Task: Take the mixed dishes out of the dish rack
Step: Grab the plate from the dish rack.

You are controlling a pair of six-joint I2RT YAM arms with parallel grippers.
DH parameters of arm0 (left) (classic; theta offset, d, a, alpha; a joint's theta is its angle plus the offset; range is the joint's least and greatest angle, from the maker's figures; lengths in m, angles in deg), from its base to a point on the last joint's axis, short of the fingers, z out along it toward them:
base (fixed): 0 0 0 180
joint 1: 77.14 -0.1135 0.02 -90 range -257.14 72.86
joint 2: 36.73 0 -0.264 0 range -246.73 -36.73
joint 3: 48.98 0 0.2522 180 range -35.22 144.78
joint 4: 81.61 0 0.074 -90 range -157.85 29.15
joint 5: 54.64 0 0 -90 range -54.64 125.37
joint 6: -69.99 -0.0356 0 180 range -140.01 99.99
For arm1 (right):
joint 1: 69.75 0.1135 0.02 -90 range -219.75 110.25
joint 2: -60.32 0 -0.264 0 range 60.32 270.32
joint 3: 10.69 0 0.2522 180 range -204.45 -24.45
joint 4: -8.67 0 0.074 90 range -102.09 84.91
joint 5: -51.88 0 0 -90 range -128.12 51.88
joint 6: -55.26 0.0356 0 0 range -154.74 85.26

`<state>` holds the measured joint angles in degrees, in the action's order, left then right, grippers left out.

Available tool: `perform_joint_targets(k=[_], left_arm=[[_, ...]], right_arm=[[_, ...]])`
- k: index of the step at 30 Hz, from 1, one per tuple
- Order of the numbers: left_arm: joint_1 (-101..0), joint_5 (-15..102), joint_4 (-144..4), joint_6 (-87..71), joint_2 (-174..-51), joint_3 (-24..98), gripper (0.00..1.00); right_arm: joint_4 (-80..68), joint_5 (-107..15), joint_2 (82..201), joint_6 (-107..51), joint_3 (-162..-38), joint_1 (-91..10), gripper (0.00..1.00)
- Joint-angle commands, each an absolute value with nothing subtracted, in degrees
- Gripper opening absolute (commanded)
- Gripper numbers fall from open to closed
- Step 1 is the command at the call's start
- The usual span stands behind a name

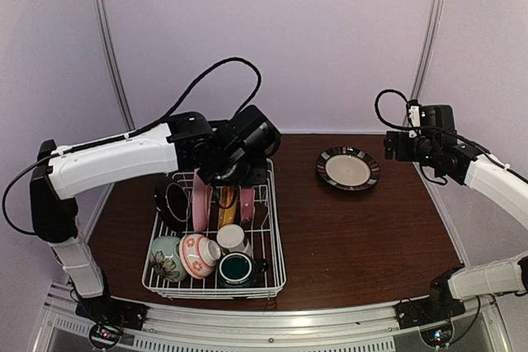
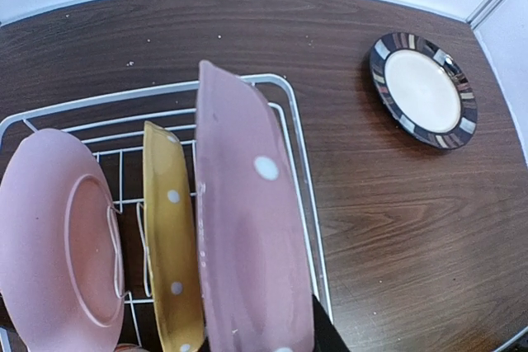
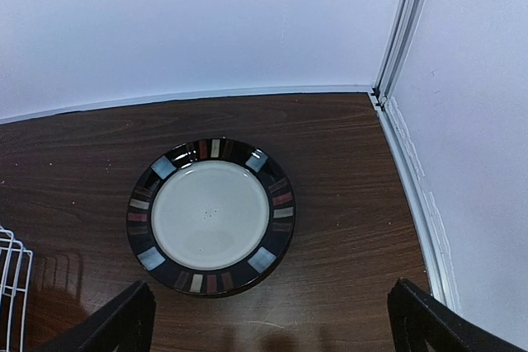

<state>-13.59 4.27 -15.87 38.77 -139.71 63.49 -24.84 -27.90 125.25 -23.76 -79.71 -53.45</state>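
Observation:
The white wire dish rack [image 1: 276,241] stands at the front left. In its tines stand a pink plate [image 1: 200,204], a yellow-orange dotted plate [image 1: 226,205] and a pink polka-dot plate [image 1: 247,204]. My left gripper [image 1: 235,172] is over these plates. In the left wrist view the gripper [image 2: 256,340] straddles the pink polka-dot plate [image 2: 247,237] and is shut on its rim, with one black finger [image 2: 326,335] against its right face. My right gripper [image 1: 396,146] is open and empty above a black-rimmed plate [image 1: 347,168] that lies flat on the table [image 3: 216,213].
In the rack's back left part stands a dark bowl, and in its front part lie a floral pale-green bowl [image 1: 167,257], a pink-white bowl [image 1: 198,255], a small white cup [image 1: 233,238] and a teal mug [image 1: 238,269]. Bare wood table [image 1: 363,237] lies to the right of the rack. Walls close the back and sides.

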Motion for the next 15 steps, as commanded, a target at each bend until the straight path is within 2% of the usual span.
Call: perform_joint_targets(k=[1, 15], left_arm=[[-14.0, 0.3, -20.5, 35.6, -132.7, 62.5, 0.12], [-14.1, 4.9, -32.2, 30.7, -123.8, 56.2, 0.08]], right_arm=[[-25.4, -28.6, 125.0, -22.7, -80.9, -53.7, 1.0], [-24.5, -35.2, 123.9, -21.7, -81.3, -53.8, 1.0]])
